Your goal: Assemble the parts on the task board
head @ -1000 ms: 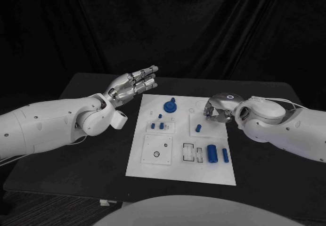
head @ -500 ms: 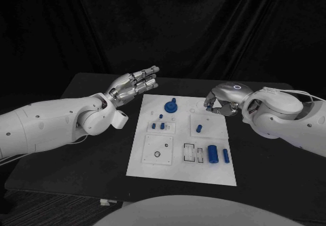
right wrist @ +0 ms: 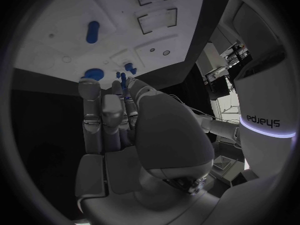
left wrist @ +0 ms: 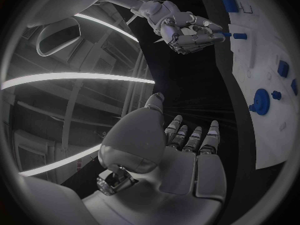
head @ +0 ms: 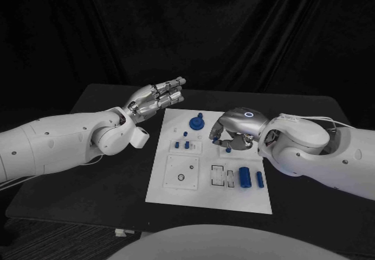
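A: Where's the work, and what's in your way?

B: Task board [head: 176, 190] lies mid-table, long side running away from the robot. R hand [head: 232, 134] hangs over its far-right part, fingers curled down. A small blue peg [head: 215, 141] sits right at the fingertips [head: 221, 144], and a 2nd peg [head: 228, 148] is just beside it on the board. You can't tell if the 1st peg is actually pinched or only touched.

A: And the left?

B: L hand [head: 159, 96] is off the board, above the table [head: 102, 179] near the board's far-left corner. Its fingers are straight and the palm is bare, holding nothing.

A: What else is around?

B: Blue gear [head: 197, 123] with an upright stub is at the far end, near the R hand's fingers but apart from them. A small blue pair [head: 181, 144] lies mid-left. A big blue cylinder [head: 244, 177] and a thinner one [head: 259, 179] lie side by side at near right, next to black-outlined slots [head: 217, 174]. Black curtain [head: 234, 43] hangs behind.

A: Do the views differ?

B: In the head view the R hand's back covers its palm. The L wrist view gives you the R hand from the side, with the blue peg [left wrist: 224, 33] at the fingertips and the other peg [left wrist: 240, 35] just past them. The R wrist view has blue between the fingers [right wrist: 123, 77], but that hand's own bulk hides the contact.
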Robot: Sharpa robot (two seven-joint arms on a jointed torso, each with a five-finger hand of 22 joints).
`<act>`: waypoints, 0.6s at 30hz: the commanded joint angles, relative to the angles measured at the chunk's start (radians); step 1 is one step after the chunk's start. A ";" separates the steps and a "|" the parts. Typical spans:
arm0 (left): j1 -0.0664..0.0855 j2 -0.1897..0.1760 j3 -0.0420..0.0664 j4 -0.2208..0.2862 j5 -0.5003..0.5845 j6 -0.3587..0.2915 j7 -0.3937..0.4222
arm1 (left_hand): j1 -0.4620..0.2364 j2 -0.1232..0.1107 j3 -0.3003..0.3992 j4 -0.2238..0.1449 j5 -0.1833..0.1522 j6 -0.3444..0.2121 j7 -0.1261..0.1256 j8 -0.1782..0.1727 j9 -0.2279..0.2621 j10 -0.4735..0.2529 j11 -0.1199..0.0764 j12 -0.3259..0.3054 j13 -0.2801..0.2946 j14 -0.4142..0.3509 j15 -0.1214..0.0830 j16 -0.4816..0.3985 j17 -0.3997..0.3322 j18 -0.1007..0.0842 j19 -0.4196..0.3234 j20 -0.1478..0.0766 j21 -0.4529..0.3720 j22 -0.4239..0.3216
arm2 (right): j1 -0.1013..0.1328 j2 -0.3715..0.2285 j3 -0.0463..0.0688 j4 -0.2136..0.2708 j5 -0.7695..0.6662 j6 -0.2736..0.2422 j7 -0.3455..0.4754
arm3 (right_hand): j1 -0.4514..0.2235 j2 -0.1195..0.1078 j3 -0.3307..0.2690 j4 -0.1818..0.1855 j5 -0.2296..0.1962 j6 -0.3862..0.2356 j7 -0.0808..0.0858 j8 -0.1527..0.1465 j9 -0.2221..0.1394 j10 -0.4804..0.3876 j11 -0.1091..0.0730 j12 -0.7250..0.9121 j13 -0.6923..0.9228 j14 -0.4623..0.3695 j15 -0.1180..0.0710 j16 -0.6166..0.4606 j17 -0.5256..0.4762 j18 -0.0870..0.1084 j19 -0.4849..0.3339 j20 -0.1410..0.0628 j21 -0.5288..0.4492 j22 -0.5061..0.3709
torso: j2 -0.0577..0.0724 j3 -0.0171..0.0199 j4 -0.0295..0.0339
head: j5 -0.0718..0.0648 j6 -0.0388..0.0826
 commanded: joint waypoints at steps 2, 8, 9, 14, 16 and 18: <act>-0.002 0.006 0.001 -0.001 0.007 0.024 0.017 | 0.004 0.007 0.000 -0.009 0.004 0.043 0.011 0.014 0.006 0.004 0.012 0.009 0.002 0.003 0.006 0.006 0.001 -0.025 0.012 0.000 0.006 -0.002 | -0.027 0.036 0.001 0.000 -0.002 0.004 0.009 | 0.012 0.002 0.002 -0.006 0.006 0.009 -0.002 -0.005 -0.001 0.008 0.001 -0.007 -0.002 0.008 0.000 0.010 0.005 -0.005 0.011 -0.001 0.008 0.086 | -0.001 0.0015 -0.0012 | 0.001 0.000; -0.003 0.011 0.001 -0.002 0.007 0.021 0.025 | -0.004 0.010 -0.002 -0.008 -0.001 0.041 0.012 0.016 0.004 0.003 0.013 0.008 0.002 -0.005 -0.011 0.001 -0.001 -0.034 -0.004 -0.003 -0.003 -0.026 | -0.071 0.103 0.001 -0.038 -0.010 0.010 0.016 | 0.014 -0.001 0.005 -0.011 0.021 0.011 -0.002 -0.009 -0.003 0.014 0.000 -0.015 -0.007 0.014 -0.001 0.021 0.015 -0.006 0.014 -0.003 0.018 0.087 | -0.004 0.0015 0.0020 | -0.001 0.000; -0.003 0.012 0.001 -0.002 0.007 0.019 0.026 | -0.005 0.010 -0.003 -0.008 -0.001 0.040 0.011 0.016 0.004 0.002 0.012 0.008 0.002 -0.006 -0.014 0.000 -0.001 -0.035 -0.009 -0.003 -0.005 -0.032 | -0.078 0.113 0.001 -0.047 -0.016 0.011 0.016 | 0.013 -0.002 0.005 -0.011 0.022 0.010 -0.002 -0.010 -0.003 0.013 0.001 -0.016 -0.007 0.015 -0.001 0.022 0.016 -0.005 0.014 -0.003 0.017 0.087 | -0.005 0.0015 0.0026 | 0.000 0.000; -0.003 0.015 0.001 -0.004 0.007 0.017 0.027 | -0.007 0.011 -0.004 -0.007 -0.001 0.040 0.012 0.017 0.004 0.002 0.013 0.008 0.002 -0.008 -0.018 -0.001 -0.002 -0.037 -0.015 -0.004 -0.009 -0.040 | -0.106 0.152 0.001 -0.079 -0.029 0.009 0.018 | 0.011 -0.003 0.005 -0.011 0.023 0.009 -0.001 -0.011 -0.004 0.013 0.002 -0.018 -0.009 0.015 0.000 0.022 0.016 -0.005 0.013 -0.002 0.016 0.086 | -0.006 0.0012 0.0030 | 0.003 0.000; -0.003 0.015 0.001 -0.005 0.007 0.018 0.027 | -0.007 0.012 -0.003 -0.007 -0.001 0.042 0.012 0.018 0.004 0.002 0.013 0.008 0.001 -0.008 -0.019 -0.001 -0.002 -0.037 -0.015 -0.004 -0.009 -0.040 | -0.114 0.161 0.001 -0.087 -0.031 0.006 0.019 | 0.010 -0.004 0.005 -0.011 0.024 0.009 -0.001 -0.012 -0.004 0.014 0.002 -0.019 -0.009 0.016 0.000 0.025 0.018 -0.006 0.013 -0.002 0.017 0.087 | -0.006 0.0010 0.0024 | 0.005 0.000; -0.003 0.016 0.001 -0.005 0.007 0.019 0.027 | -0.007 0.014 -0.002 -0.008 0.000 0.045 0.015 0.019 0.004 0.001 0.015 0.007 0.001 -0.009 -0.019 -0.002 -0.002 -0.037 -0.017 -0.004 -0.010 -0.042 | -0.121 0.171 0.001 -0.094 -0.033 0.004 0.020 | 0.010 -0.004 0.005 -0.011 0.024 0.009 -0.001 -0.012 -0.004 0.014 0.002 -0.019 -0.009 0.016 0.000 0.027 0.020 -0.006 0.014 -0.002 0.019 0.087 | -0.005 0.0006 0.0019 | 0.005 0.000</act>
